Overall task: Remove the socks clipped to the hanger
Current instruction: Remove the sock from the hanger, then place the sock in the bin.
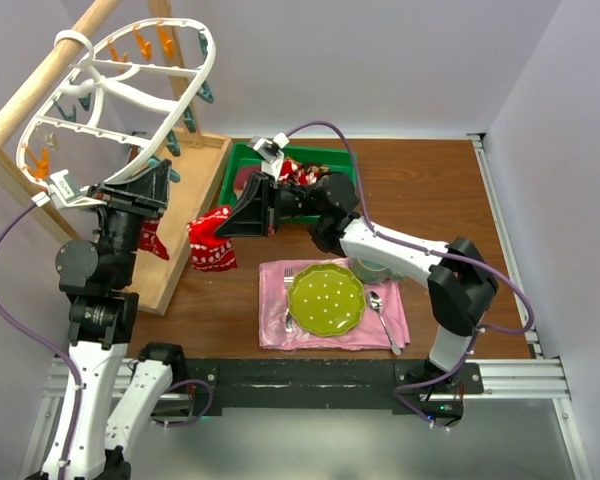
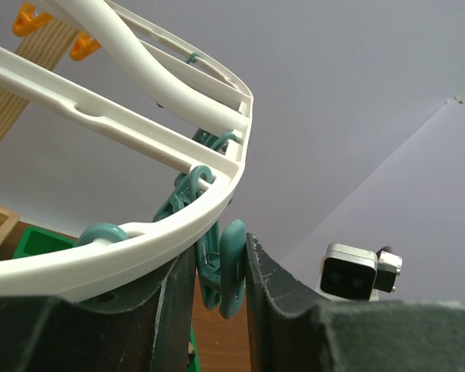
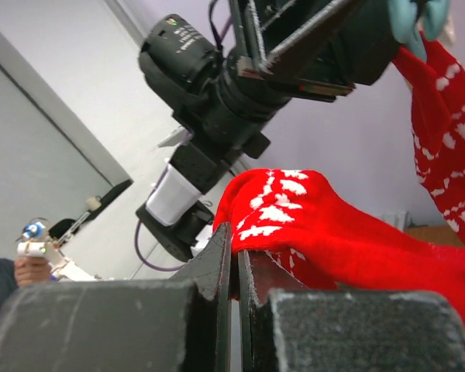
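Your left claw (image 2: 221, 265) is opening around a teal clip (image 2: 234, 256) on the rim of the hanger (image 2: 139, 260), letting it go, I'd say. Your right claw (image 3: 234, 260) is pinched tight on the red-and-white sock (image 3: 310, 209), which hangs under the frame, above the desk (image 1: 430, 200). That grip looks meant to carry the sock away once freed.

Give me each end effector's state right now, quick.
Left end effector: opening around a teal clip of the hanger.
Right end effector: closed on the red-and-white sock.
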Controlling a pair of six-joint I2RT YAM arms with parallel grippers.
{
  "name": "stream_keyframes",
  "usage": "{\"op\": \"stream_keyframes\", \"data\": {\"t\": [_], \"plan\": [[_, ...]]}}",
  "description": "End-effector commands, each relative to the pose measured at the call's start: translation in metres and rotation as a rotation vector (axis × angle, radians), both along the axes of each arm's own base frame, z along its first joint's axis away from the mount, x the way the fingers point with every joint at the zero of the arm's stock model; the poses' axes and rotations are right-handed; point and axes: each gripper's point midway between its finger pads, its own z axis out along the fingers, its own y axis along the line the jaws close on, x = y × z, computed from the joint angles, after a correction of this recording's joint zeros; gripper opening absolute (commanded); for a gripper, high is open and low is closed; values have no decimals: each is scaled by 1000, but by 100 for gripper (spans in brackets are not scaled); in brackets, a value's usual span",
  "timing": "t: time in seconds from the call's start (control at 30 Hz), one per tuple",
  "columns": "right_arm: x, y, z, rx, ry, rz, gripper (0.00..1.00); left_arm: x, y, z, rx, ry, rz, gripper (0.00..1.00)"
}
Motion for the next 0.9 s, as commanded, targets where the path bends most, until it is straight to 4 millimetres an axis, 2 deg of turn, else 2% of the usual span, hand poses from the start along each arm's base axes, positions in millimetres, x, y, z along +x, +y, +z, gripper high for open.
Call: {"op": "stream_keyframes", "data": {"t": [0.0,0.07,0.17,0.47,0.7,0.87], "plan": [[-4,-8,20,24,-65,-72,0,-10,3,22,21,-46,16,41],[0,-6,17,5,-71,-100,0,-13,1,25,31,-44,9,60],[4,-4,14,-19,-81,-125,0,-17,0,21,47,-8,-1,71],[18,2,1,-85,-87,-193,0,-27,-7,10,95,65,-42,79],[29,5,-8,-119,-100,-249,0,-26,-15,-7,128,153,-86,84],[35,7,-15,-155,-104,-281,0,-27,-12,-12,161,204,-75,86]]}}
